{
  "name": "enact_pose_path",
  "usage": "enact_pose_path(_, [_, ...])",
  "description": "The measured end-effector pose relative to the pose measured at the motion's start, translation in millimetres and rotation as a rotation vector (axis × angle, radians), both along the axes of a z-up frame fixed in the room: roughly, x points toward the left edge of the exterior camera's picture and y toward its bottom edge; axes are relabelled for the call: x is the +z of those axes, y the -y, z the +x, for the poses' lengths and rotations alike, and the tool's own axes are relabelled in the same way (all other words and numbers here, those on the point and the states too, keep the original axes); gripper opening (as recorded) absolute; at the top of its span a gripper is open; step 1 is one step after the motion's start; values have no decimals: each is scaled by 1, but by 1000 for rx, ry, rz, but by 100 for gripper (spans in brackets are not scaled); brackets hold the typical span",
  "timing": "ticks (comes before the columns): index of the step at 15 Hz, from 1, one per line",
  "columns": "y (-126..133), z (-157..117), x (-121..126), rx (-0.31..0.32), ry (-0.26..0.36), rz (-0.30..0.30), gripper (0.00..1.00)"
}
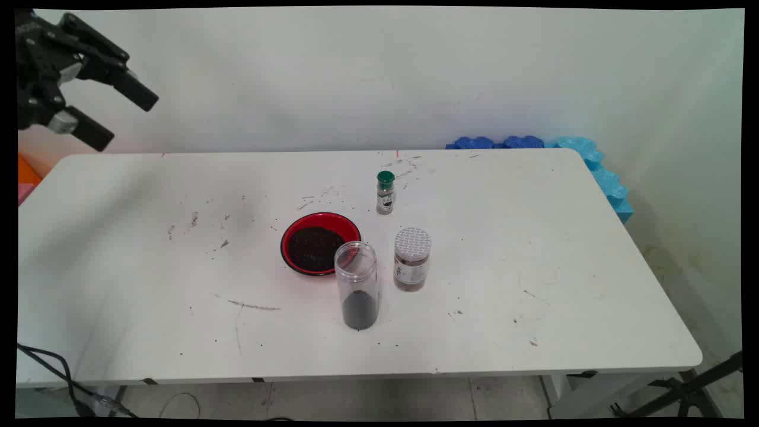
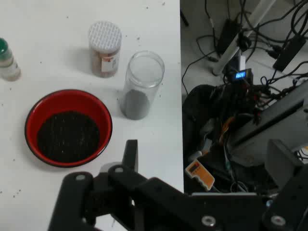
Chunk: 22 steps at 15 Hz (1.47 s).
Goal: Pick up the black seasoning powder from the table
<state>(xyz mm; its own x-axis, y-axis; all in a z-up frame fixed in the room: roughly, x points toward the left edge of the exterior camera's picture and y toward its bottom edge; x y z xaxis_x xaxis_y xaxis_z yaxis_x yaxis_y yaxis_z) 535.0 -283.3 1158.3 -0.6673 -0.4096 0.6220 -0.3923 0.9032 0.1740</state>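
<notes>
Spread apart and holding nothing, the jaws of the gripper [image 1: 121,115] hang high above the table's [image 1: 533,296] far left corner, well apart from everything on it. Nearest the front edge stands a clear jar [image 1: 356,285] with dark powder at its bottom, just beside a red bowl [image 1: 320,242] of dark grains, with a capped jar [image 1: 411,258] next to it and a green-capped bottle [image 1: 385,193] beyond; bare tabletop lies all round the bowl. Both views show cables [image 2: 250,96] on the floor past the table's edge.
</notes>
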Motion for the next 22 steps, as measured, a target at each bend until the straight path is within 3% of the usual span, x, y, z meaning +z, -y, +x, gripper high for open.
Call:
enact_pose_path(4, [-3, 1, -11, 5, 14, 1, 100])
enact_pose_path(9, [-9, -3, -43, 12, 31, -3, 100])
enact_pose_path(22, [-12, -39, -187, 38, 66, -27, 100])
